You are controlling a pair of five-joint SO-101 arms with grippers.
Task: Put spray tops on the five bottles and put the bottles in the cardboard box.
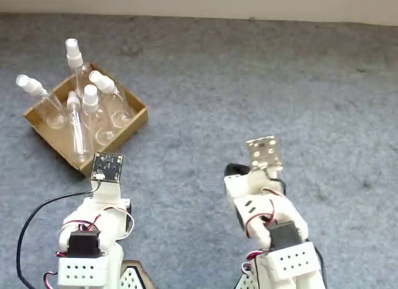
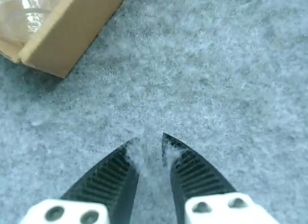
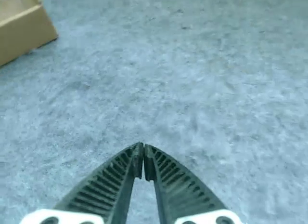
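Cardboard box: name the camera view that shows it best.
The high view: the whole cardboard box is seen from above, with five bottles inside. The left wrist view catches one corner of the cardboard box, the right wrist view a smaller corner.

Grey felt tabletop; pale wall behind.

Five clear bottles, white spray tops on, leaning in open cardboard box, far left.
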